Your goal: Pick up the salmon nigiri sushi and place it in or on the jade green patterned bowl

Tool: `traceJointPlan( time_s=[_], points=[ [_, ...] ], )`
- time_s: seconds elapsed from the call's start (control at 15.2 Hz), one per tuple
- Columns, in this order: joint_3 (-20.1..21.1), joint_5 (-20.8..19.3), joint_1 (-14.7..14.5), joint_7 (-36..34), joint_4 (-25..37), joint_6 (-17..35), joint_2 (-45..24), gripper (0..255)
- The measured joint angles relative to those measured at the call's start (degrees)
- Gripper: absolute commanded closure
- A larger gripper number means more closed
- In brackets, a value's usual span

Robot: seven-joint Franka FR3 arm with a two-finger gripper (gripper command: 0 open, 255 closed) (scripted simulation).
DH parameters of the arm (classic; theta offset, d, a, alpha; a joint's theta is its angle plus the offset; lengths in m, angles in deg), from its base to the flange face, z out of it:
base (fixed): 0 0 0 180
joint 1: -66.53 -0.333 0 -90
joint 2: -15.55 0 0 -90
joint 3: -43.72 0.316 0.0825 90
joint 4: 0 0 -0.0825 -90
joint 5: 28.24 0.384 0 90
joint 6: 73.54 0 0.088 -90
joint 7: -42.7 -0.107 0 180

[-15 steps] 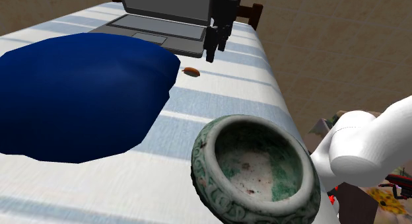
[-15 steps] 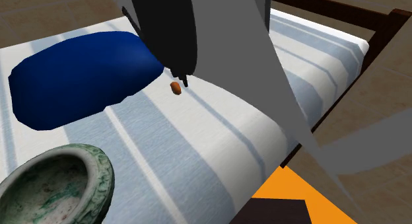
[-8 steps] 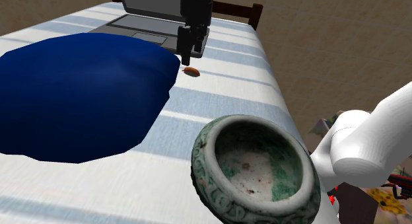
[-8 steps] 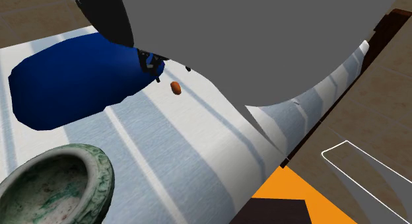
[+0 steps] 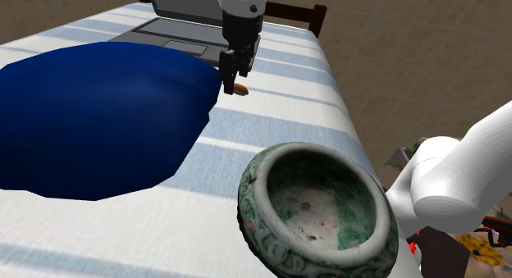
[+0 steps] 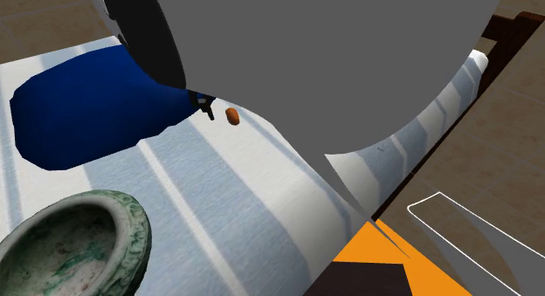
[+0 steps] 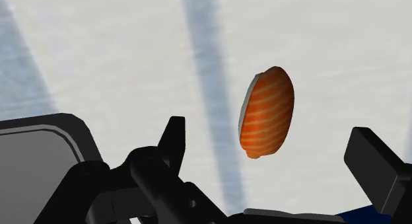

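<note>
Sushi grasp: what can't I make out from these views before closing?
- Shoulder view: the gripper covers part of the sushi.
- Second exterior view: a big grey shape hides most of the gripper; the frame's edges cut off the bowl.
- Shoulder view's top edge cuts the laptop.

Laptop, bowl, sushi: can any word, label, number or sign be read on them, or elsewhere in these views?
None can be read.
The laptop shows no legible key or brand.
The bowl carries only a raised pattern, no letters.
The sushi has plain stripes.
</note>
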Motion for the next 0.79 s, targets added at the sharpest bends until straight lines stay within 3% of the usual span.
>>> traceJointPlan(
  time_s=[0.33, 0.4, 0.79],
  points=[
    [-0.02, -0.01, -0.01, -0.02, -0.20, 0.23, 0.00, 0],
    [-0.02, -0.01, -0.01, -0.01, -0.20, 0.24, 0.00, 255],
    [0.02, 0.01, -0.04, -0.03, -0.23, 0.27, -0.03, 255]
  ],
)
